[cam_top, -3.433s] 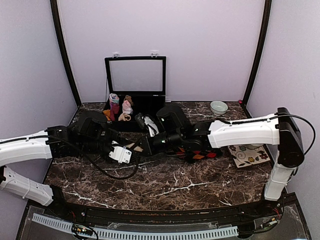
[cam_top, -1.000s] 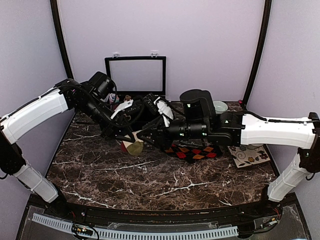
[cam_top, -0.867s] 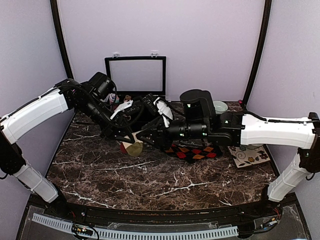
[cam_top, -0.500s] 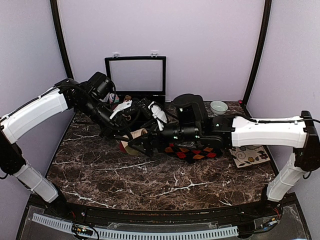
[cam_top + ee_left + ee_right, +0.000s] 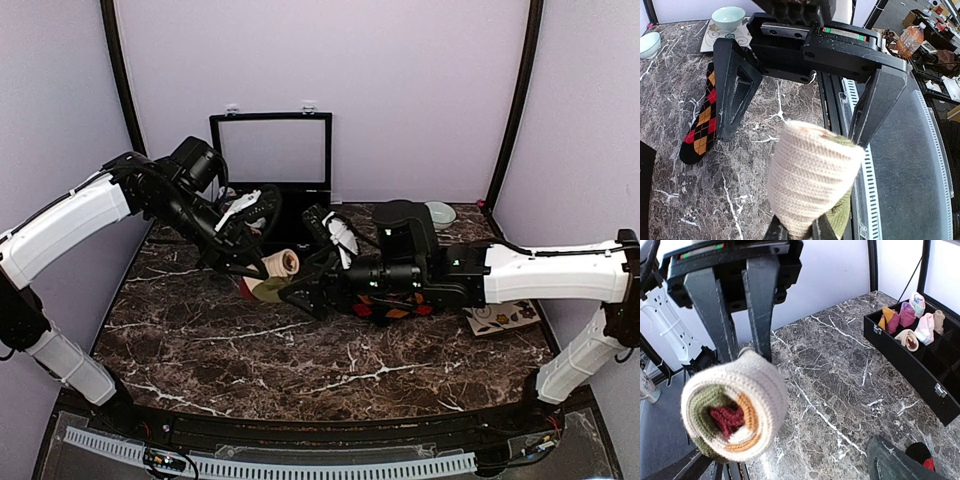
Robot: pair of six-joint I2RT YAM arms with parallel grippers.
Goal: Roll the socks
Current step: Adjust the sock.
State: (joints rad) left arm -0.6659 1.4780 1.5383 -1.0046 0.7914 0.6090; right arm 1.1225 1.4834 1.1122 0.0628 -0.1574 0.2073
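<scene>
Now the right gripper (image 5: 305,288) has let go. Its jaws, partly closed at the roll a second ago, stand spread wide to either side of it and appear to touch nothing. The left gripper's (image 5: 797,231) jaws are clenched on the lower end of the striped sock (image 5: 812,175), which is wound into a tight roll and held clear above the counter (image 5: 300,370). Judgement: this roll is finished and the left arm carries it alone. The argyle sock (image 5: 702,120) lies flat on the counter, not yet rolled.
</scene>
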